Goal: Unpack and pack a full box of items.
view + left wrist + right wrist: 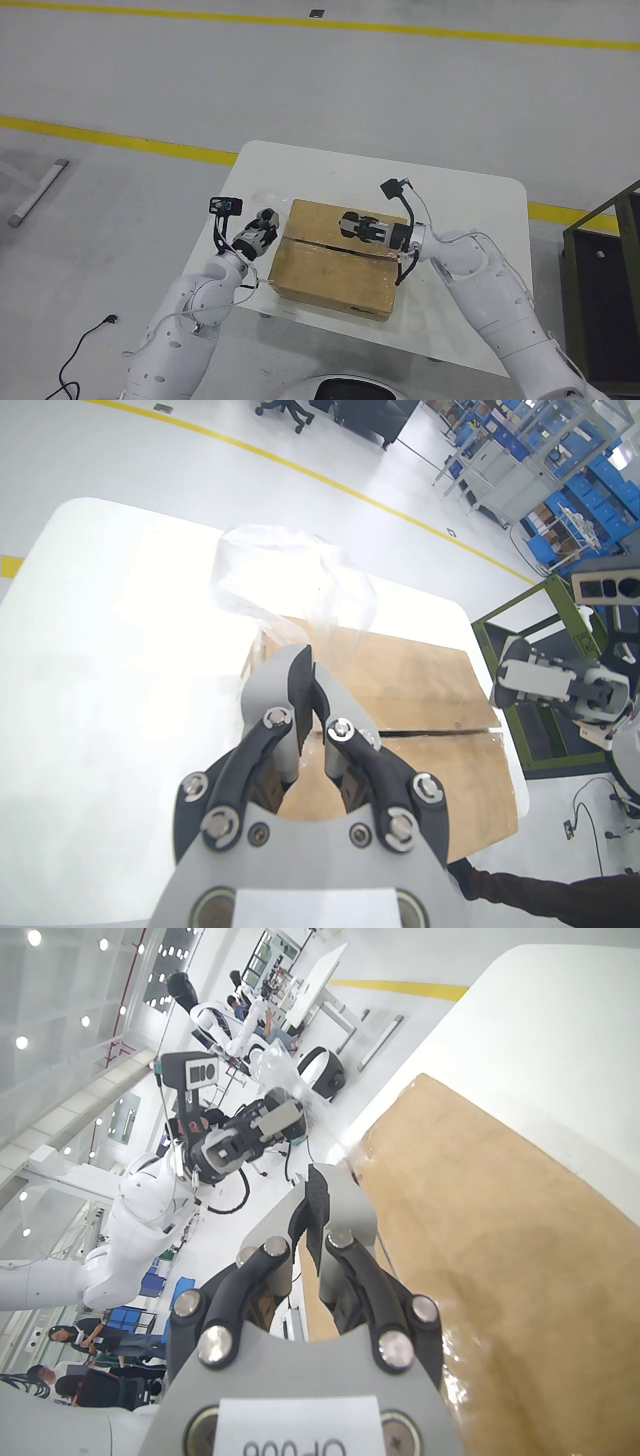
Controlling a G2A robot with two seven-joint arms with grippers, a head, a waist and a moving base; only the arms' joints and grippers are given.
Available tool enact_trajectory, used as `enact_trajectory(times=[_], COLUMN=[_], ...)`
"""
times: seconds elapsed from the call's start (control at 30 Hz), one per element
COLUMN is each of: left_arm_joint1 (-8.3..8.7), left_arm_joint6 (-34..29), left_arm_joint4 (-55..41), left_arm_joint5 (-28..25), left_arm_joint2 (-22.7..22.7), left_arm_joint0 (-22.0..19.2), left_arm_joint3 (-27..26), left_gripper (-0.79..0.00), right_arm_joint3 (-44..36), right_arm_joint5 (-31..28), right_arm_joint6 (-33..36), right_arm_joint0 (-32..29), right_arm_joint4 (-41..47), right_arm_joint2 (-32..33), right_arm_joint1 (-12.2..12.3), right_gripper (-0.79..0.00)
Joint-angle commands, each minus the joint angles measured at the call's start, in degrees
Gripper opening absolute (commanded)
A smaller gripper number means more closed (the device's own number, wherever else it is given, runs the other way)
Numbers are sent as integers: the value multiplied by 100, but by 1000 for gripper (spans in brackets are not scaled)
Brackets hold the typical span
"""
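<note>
Film (pixel 300 575): clear plastic, crumpled and billowing. Its lower end is pinched at the fingertips of the left gripper (pixel 311 680), and the rest rises up and beyond them.
Left gripper: clenched on the film, pads pressed together with the plastic caught between. It hangs at one short end of the box, roughly in line with the seam.
Box (pixel 425 700): brown cardboard, lying flat just under and ahead of the left gripper's fingers. Both top flaps are folded down, so whatever is inside is hidden.
Seam (pixel 430 731): a narrow dark slit where the two flaps meet. It runs away from the left gripper's tips along the lid, toward the right gripper.
Right gripper (pixel 352 226): clenched pad to pad, with nothing seen between the fingers. It sits over the box lid beside the seam, tips pointing toward the left gripper and well apart from it. Whether it touches the cardboard cannot be told.
Table (pixel 470 200): white with rounded corners, carrying the box. Its surface spreads out beyond both grippers.
Green frame (pixel 515 601): a metal rack standing on the floor past the right gripper, just off the table's edge.
Yellow line (pixel 100 136): a floor marking out beyond the left gripper and past the table.
</note>
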Motion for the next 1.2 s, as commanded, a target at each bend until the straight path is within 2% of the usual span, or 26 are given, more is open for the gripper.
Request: enact_trajectory(times=[0.0,0.5,0.53,0.57,0.6,0.63,0.93,1.03,1.17], left_arm_joint1=[13,89,90,89,87,85,92,108,148], left_arm_joint6=[24,177,175,167,143,108,-44,-85,-160], left_arm_joint4=[-13,-58,-53,-53,-67,-89,-72,21,482], left_arm_joint5=[31,259,278,299,313,317,386,371,479], left_arm_joint2=[-102,-650,-652,-647,-634,-617,-569,-584,-599], left_arm_joint0=[-18,-200,-220,-240,-257,-268,-342,-351,-336], left_arm_joint3=[52,601,659,703,742,784,988,1057,1081], left_gripper=[-785,-785,-748,-665,-453,0,0,0,0], right_arm_joint3=[82,605,624,641,658,676,420,301,553], right_arm_joint5=[16,108,117,123,124,126,-190,-234,-184], right_arm_joint6=[22,140,146,149,147,147,219,334,257], right_arm_joint0=[-3,138,148,158,167,174,212,295,448], right_arm_joint4=[14,166,174,174,174,181,343,283,233], right_arm_joint2=[-17,-228,-237,-248,-257,-266,-270,-440,-736], right_arm_joint1=[0,-52,-55,-58,-61,-63,-65,-103,-204], right_gripper=[-785,-785,-785,-785,-785,-785,-785,-785,-785])
